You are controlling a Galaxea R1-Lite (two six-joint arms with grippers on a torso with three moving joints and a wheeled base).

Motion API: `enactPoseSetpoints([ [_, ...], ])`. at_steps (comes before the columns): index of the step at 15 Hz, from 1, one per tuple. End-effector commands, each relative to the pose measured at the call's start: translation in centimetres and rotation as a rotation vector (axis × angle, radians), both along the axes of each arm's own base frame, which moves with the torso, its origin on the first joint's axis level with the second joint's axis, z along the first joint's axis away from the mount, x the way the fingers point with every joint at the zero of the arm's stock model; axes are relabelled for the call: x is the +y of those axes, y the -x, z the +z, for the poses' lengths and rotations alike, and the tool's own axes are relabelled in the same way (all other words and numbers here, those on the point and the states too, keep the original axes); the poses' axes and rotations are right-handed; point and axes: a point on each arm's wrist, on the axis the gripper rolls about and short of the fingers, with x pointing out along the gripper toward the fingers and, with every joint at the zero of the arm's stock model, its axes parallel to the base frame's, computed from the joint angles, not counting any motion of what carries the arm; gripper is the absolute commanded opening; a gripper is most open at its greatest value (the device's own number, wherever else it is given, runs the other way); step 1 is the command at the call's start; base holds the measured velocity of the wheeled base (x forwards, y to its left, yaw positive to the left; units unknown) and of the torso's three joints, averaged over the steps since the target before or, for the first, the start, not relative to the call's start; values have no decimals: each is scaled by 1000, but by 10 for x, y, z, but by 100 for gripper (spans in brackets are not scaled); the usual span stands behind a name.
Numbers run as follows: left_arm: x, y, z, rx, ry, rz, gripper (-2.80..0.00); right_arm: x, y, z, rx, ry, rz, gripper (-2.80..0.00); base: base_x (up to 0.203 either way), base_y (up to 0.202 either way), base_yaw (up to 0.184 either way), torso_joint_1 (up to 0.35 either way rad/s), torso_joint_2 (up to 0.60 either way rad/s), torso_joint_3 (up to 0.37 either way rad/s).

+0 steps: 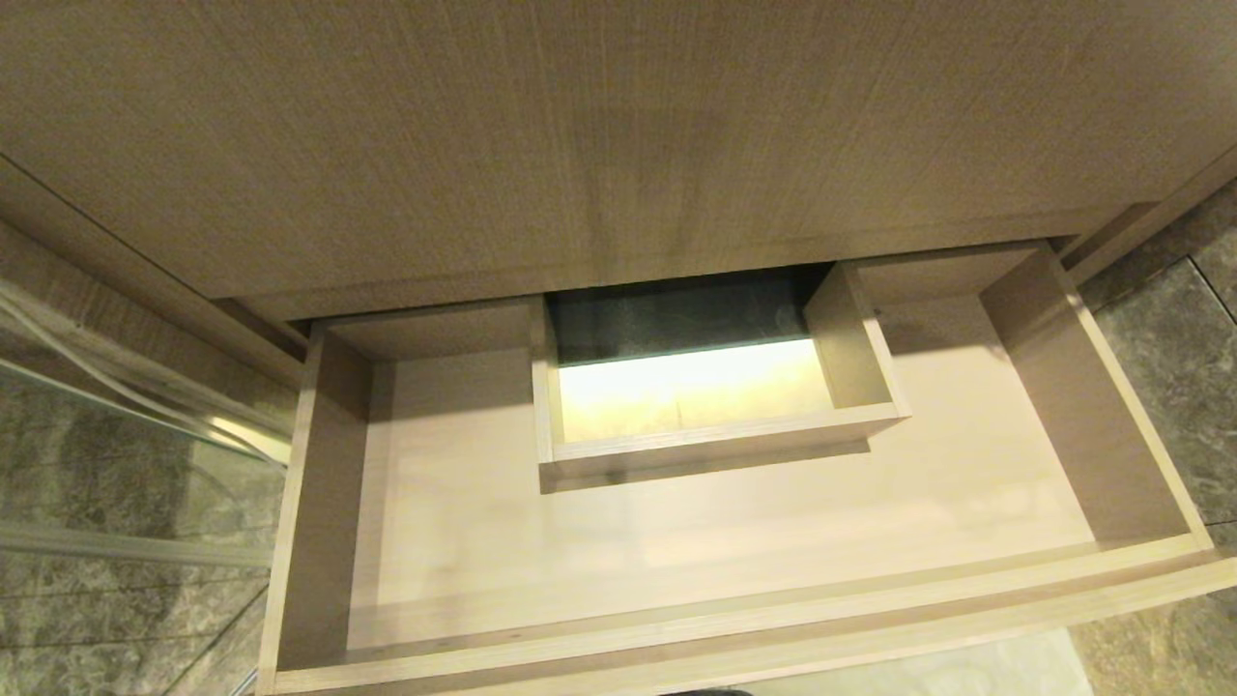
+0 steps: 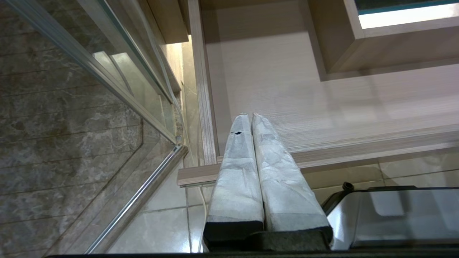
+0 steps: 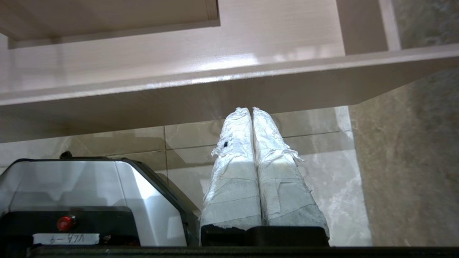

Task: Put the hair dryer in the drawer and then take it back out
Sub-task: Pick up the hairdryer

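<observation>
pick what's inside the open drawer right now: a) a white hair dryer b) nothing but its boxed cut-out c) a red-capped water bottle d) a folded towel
b: the head view shows the drawer pulled open with a bare floor and only the boxed cut-out in the middle; no hair dryer is in any view.

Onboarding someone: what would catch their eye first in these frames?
The pulled-out drawer fills the head view, nothing lying in it, with a brightly lit boxed cut-out at mid-back. No hair dryer shows. Both white-wrapped grippers, left gripper and right gripper, sit shut by the drawer's front edge.
</observation>
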Motion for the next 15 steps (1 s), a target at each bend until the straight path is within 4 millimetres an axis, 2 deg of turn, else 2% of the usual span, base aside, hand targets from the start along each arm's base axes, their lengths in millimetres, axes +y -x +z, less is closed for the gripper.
enactPoseSetpoints([
  [1, 0, 0, 0, 1, 1, 0, -280, 0, 0, 0, 2, 1, 0, -280, 0, 0, 0, 256, -476, -222],
  [6, 0, 0, 0, -2, 1, 0, -280, 0, 0, 0, 0, 3, 1, -280, 0, 0, 0, 138, -489, -223],
  [10, 0, 0, 0, -1, 1, 0, -280, 0, 0, 0, 1, 6, 1, -280, 0, 0, 0, 399, -498, -239],
  [15, 0, 0, 0, -1, 1, 0, -280, 0, 0, 0, 1, 7, 1, -280, 0, 0, 0, 291, -517, -247],
])
